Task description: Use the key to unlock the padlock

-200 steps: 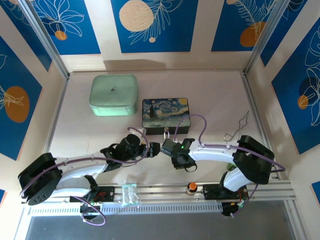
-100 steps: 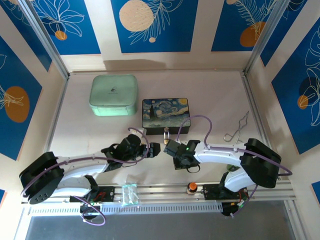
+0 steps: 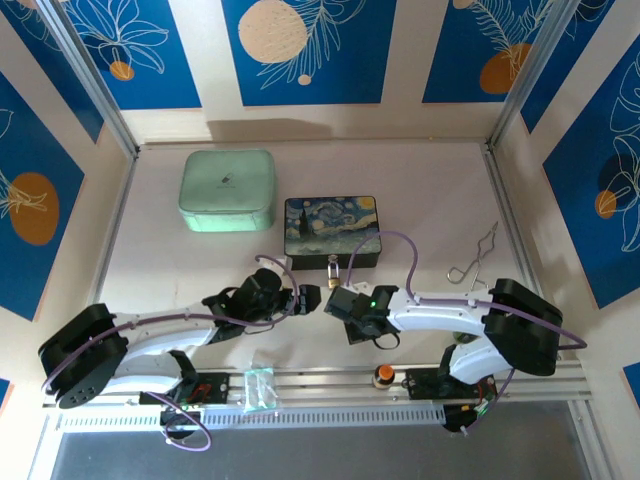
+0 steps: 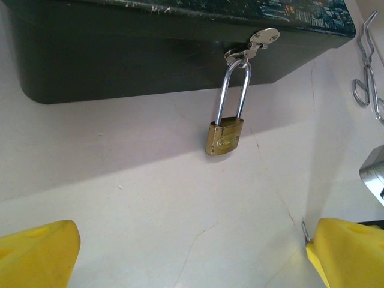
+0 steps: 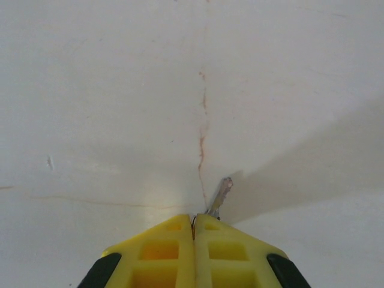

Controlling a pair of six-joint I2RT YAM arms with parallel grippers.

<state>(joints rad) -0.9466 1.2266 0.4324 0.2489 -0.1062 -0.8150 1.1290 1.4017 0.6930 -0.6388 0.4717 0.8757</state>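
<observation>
As the right gripper [image 5: 193, 225], clamped on the key [image 5: 219, 195], is still clear of the padlock [image 4: 224, 137], insertion awaits; the left gripper [image 4: 192, 243] gapes.

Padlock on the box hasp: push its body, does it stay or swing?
Probably swings: the padlock is looped through the hasp by its long shackle, so a push would likely pivot it. Smooth metal body, likely slippery and heavy.
</observation>
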